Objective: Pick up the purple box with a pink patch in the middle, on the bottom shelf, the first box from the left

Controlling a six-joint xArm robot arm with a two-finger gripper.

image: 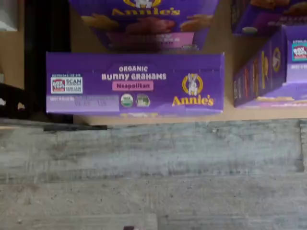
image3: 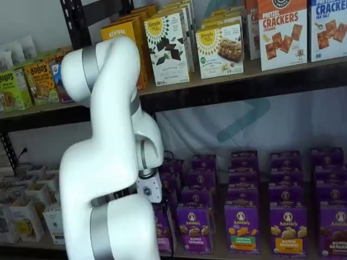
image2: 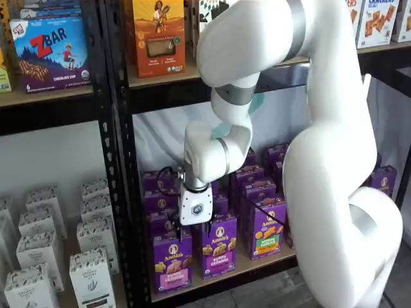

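Bottom shelf [image2: 225, 277]: purple box [image2: 171, 262] upright.

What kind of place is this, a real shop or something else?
Probably a mock grocery aisle set up for robot testing, not a real shop. Black metal shelves hold rows of boxed snacks: purple Annie's boxes, cracker boxes above. A white robot arm stands right before them, and white sheeting hangs behind the shelves.

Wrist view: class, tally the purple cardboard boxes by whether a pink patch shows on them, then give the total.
Purple cardboard boxes with a pink patch showing: 2 (the purple box reading Neapolitan, the box behind it)
Purple cardboard boxes with no pink patch showing: 2 (the neighbour box, the further box, both cut off)
Total: 4
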